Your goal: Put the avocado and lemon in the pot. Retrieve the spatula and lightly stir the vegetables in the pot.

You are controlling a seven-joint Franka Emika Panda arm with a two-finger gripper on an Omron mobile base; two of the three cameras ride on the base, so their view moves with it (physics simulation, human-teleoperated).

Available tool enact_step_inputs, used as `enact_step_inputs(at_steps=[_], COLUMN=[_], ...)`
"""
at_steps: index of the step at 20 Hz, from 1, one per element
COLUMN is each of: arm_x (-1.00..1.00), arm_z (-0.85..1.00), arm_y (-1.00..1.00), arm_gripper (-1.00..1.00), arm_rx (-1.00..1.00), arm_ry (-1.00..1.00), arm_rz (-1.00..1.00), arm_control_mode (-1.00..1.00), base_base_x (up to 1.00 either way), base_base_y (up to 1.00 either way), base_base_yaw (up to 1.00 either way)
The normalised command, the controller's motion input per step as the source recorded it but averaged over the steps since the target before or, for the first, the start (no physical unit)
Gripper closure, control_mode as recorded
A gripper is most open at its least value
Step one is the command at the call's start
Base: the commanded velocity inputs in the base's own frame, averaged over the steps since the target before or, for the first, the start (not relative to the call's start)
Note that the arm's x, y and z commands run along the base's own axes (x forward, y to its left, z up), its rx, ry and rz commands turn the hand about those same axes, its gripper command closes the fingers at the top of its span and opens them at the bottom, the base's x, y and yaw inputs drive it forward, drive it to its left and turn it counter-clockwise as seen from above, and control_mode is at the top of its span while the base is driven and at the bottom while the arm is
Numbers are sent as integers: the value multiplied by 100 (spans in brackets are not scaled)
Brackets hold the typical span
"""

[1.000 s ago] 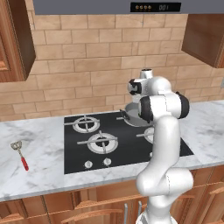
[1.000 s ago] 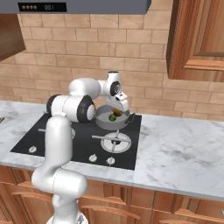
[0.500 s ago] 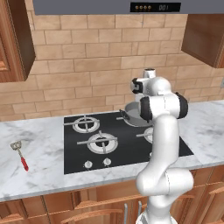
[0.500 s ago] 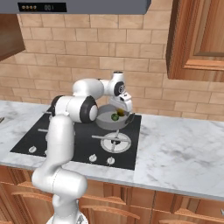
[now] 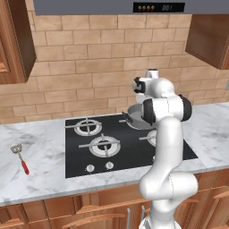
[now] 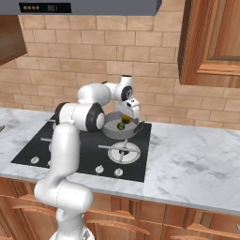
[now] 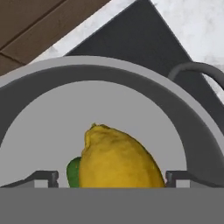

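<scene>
The shallow round grey metal pot (image 6: 117, 129) sits on the far burner of my black hob, its short dark side handle pointing left in the left base view. Just above it my gripper holds the small yellow oval lemon (image 7: 118, 161), pointed end up in my hand view, over a small green piece of produce (image 7: 73, 172) in the pot. The small spatula (image 5: 20, 158), thin red handle and square slotted silver head, lies flat on the marble bench, well apart from the pot, left of the hob.
</scene>
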Motion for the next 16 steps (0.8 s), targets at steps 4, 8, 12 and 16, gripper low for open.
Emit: enact_step_inputs(at_steps=[4, 8, 12, 16], arm_x=[-10, -10, -23, -40], arm_z=[32, 34, 32, 28], arm_y=[37, 15, 15, 37], arm_gripper=[-100, -100, -100, -100], arm_rx=[0, 0, 0, 0], arm_ry=[0, -1, -3, -1], arm_rz=[9, 16, 16, 19], arm_control_mode=[-100, -100, -100, -100], base_base_x=[0, 0, 0, 0], base_base_y=[0, 0, 0, 0], base_base_yaw=[0, 0, 0, 0])
